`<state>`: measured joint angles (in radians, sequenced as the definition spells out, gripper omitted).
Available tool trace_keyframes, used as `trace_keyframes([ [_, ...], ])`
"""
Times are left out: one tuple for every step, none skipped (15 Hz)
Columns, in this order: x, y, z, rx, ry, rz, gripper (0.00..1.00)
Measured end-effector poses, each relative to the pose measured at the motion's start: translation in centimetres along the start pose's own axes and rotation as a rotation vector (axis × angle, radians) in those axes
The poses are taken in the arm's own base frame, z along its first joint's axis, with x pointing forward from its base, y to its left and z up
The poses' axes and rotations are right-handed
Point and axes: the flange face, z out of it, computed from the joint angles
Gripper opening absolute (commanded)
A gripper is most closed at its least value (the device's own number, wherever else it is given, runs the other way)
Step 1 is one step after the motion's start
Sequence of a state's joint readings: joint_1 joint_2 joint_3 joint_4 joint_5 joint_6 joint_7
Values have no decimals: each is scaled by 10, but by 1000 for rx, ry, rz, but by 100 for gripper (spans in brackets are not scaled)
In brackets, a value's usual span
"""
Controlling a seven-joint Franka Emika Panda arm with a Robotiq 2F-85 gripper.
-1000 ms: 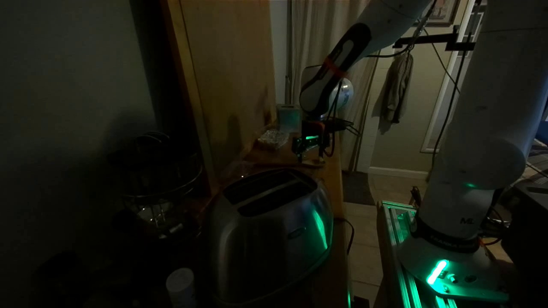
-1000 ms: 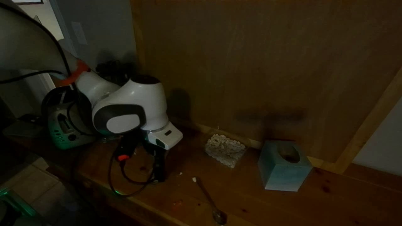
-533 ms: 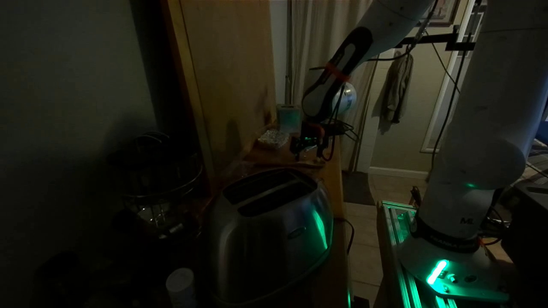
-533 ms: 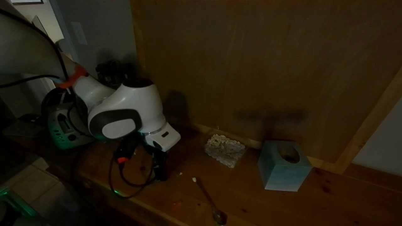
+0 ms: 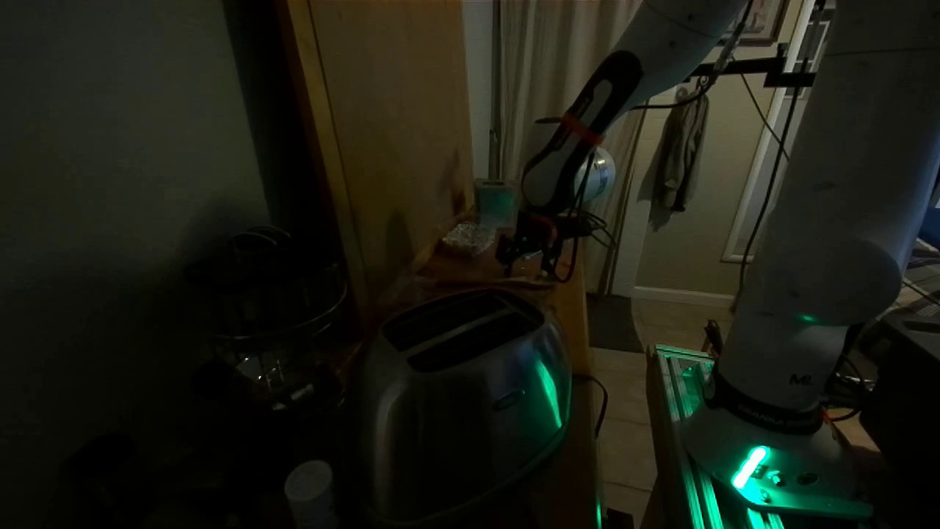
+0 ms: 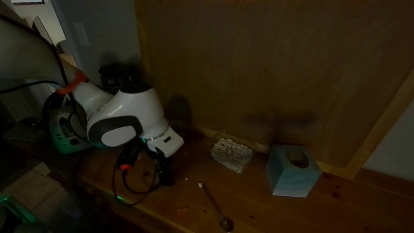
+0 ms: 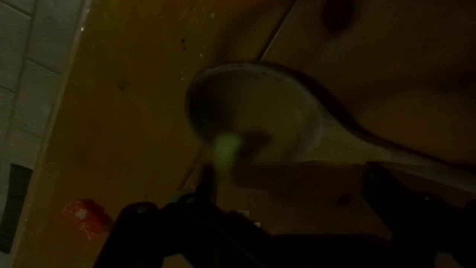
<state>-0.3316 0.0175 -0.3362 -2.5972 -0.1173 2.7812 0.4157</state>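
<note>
My gripper [image 7: 295,171] is open, its fingers wide apart in the wrist view with nothing between them except tabletop. It also shows low over the table in both exterior views [image 5: 527,270] [image 6: 166,178]. A pale spoon [image 7: 260,108] lies just beyond the fingertips in the wrist view, its bowl toward the table edge and its handle running right. In an exterior view the spoon [image 5: 534,283] lies below the gripper. A blurred pale-green patch [image 7: 225,147] sits at the left fingertip; I cannot tell whether it is part of the finger. Gripper and spoon appear apart.
A steel toaster [image 5: 470,397] stands on the wooden table [image 6: 258,207]. A clear tray of pale pieces [image 6: 232,155] and a blue tissue box [image 6: 292,178] stand along the wall panel. A dark spoon [image 6: 213,204] and a red piece [image 7: 87,217] lie nearer the edge.
The forearm and wrist have lowered slightly and shifted a little toward the toaster, tilting the gripper. The fingertips stay over nearly the same spot. The objects on the table have not moved.
</note>
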Motion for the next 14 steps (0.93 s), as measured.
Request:
trace_keyframes([
  [-1,0,0,1,1,-1,100],
  [-1,-1,-1,3,3,-2,100],
  [-2,-1,-3,6,5,-3,100],
  [-3,-2,-5,10,7,-4,100],
  [-3,-3,-7,13,10,-6,100],
  [-5,-3,-9,17,13,-8,100],
  [-5,-4,-12,21,16,-10,100],
  [-6,-6,-14,26,20,-12,100],
  [-7,-6,-16,29,21,-14,100],
  [-8,-7,-18,31,22,-15,100],
  [-9,-7,-18,32,21,-16,100],
  [-11,-7,-17,32,18,-17,100],
  [-13,-6,-16,30,14,-18,100],
  [-15,-6,-14,29,10,-20,100],
])
